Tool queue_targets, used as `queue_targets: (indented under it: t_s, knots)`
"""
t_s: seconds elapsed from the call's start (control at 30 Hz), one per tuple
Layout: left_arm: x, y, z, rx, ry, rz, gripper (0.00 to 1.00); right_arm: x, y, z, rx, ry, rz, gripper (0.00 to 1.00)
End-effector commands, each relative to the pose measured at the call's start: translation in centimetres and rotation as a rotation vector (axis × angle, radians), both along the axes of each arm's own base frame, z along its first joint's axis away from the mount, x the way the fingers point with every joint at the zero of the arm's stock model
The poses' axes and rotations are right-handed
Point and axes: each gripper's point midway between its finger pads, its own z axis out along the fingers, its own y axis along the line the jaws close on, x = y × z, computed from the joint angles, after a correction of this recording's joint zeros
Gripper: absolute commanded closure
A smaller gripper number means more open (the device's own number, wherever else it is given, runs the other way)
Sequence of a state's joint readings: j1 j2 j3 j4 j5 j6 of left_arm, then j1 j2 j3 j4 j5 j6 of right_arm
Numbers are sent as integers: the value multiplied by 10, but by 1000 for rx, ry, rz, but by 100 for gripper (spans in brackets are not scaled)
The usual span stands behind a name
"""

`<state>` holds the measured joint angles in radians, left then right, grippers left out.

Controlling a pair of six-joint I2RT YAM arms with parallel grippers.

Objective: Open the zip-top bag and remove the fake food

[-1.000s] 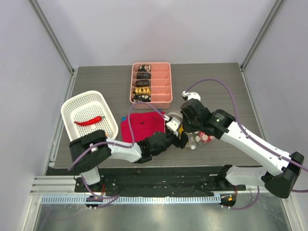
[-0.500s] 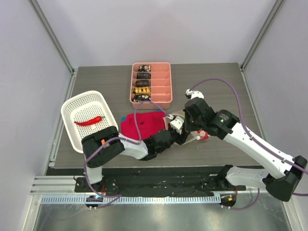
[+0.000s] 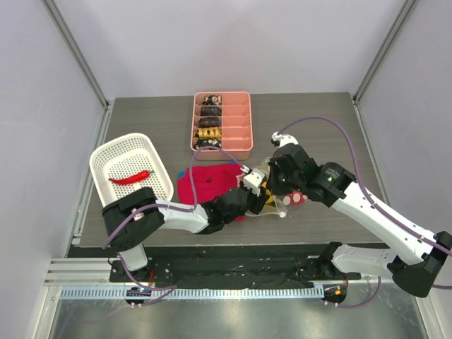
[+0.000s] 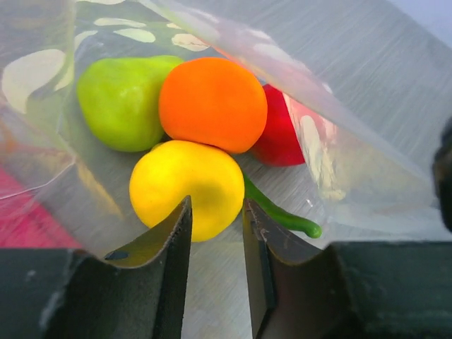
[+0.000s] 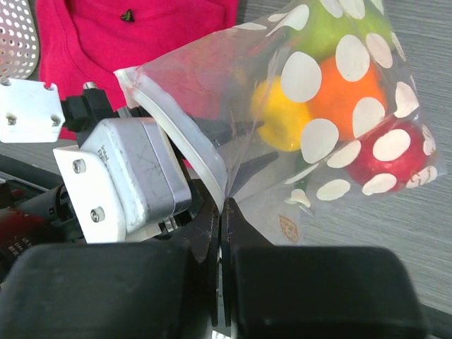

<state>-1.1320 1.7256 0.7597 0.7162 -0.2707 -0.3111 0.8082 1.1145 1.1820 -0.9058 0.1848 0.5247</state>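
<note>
Polka-dotted clear soft plastic, the zip-top bag [image 5: 332, 134] lies on the grey table at about 4 o'clock from its centre, just at 3 o'clock of a crimson cloth [image 3: 208, 180], mouth open and facing 9 o'clock. Inside, the fake food [image 4: 212, 102] is bunched together: a glossy orange ball, a yellow fruit [image 4: 183, 187] touching it at 7 o'clock, a green pear-shaped fruit [image 4: 120, 99] at 12 o'clock, a red apple [image 4: 282, 134] at about 5 o'clock and a thin green pod [image 4: 282, 215] beneath. The right gripper [image 5: 220, 212] is pinched tight on the upper lip of the mouth, holding it up. The left gripper [image 4: 216, 212] reaches in through the opening, jaws narrowly apart and empty, tips just short of the yellow fruit. Opening looks done; removal is under way, since a red plastic chili [image 3: 131, 177] already lies in the white perforated basket [image 3: 106, 159] at 9 o'clock. Next, the left jaws probably need to widen before advancing, as the yellow fruit looks broader than their gap.
</note>
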Motion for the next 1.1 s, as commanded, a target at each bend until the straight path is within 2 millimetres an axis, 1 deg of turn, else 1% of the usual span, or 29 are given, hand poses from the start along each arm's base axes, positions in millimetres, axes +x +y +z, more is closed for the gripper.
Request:
queue_targets:
  t_s: [0.0,0.03,0.07,0.1,0.13,0.2,0.23,0.27,0.3,0.33,0.37,0.43,0.47,0.5,0.53,0.6,0.63,0.67,0.7,0.77,0.83,0.87,0.9,1.0,1.03,1.07]
  knots:
    - [12,-3,13,29,11,49,64,-1,5,19,68,-45,11,99]
    - [15,-10,7,51,9,43,59,-1,5,19,72,-45,1,99]
    - [16,-12,3,62,14,43,55,-1,5,20,74,-45,0,99]
    - [17,-16,1,59,11,33,52,0,6,22,84,-45,0,98]
    - [15,-21,-8,67,18,8,42,-1,7,23,89,-43,0,98]
    - [14,-30,-10,50,19,-16,34,-1,10,27,109,-43,4,99]
    - [16,-30,-13,53,24,-5,27,-1,12,27,113,-41,8,99]
    - [20,-31,-20,66,28,9,24,-2,13,27,120,-37,11,99]
    - [23,-32,-22,66,23,16,23,-2,14,27,126,-37,14,99]
    - [25,-33,-25,71,22,19,23,-2,15,27,128,-35,15,99]
    - [29,-32,-33,82,28,34,24,-2,15,25,127,-31,14,99]
    - [38,-33,-33,51,19,51,25,-2,16,21,135,-28,12,98]
    - [39,-31,-40,47,23,55,25,-4,16,19,135,-22,13,99]
    - [41,-32,-41,31,18,56,25,-5,16,13,129,-9,10,99]
    - [42,-34,-34,-16,-5,56,25,-5,15,11,128,-8,7,99]
    - [46,-35,-34,-47,-25,72,24,-6,13,5,123,3,1,99]
    - [48,-37,-26,-95,-52,71,23,-8,13,5,128,1,1,99]
    - [48,-39,-25,-116,-59,73,23,-8,13,4,130,3,-2,99]
    - [48,-41,-28,-124,-58,65,23,-10,12,1,127,10,0,99]
    - [51,-45,-24,-151,-64,73,23,-10,11,2,133,9,-4,99]
    - [54,-44,-24,-168,-69,94,22,-11,11,3,137,8,-5,99]
    - [55,-45,-18,-194,-83,95,21,-12,10,4,140,7,-6,98]
    - [56,-47,-18,-196,-90,93,22,-12,10,4,140,7,-6,98]
    - [60,-51,-22,-174,-103,97,30,-14,9,6,147,8,-5,99]
    - [63,-49,-22,-175,-105,116,43,-14,10,6,147,9,-4,99]
    - [63,-49,-22,-174,-107,120,50,-14,9,6,145,11,-5,99]
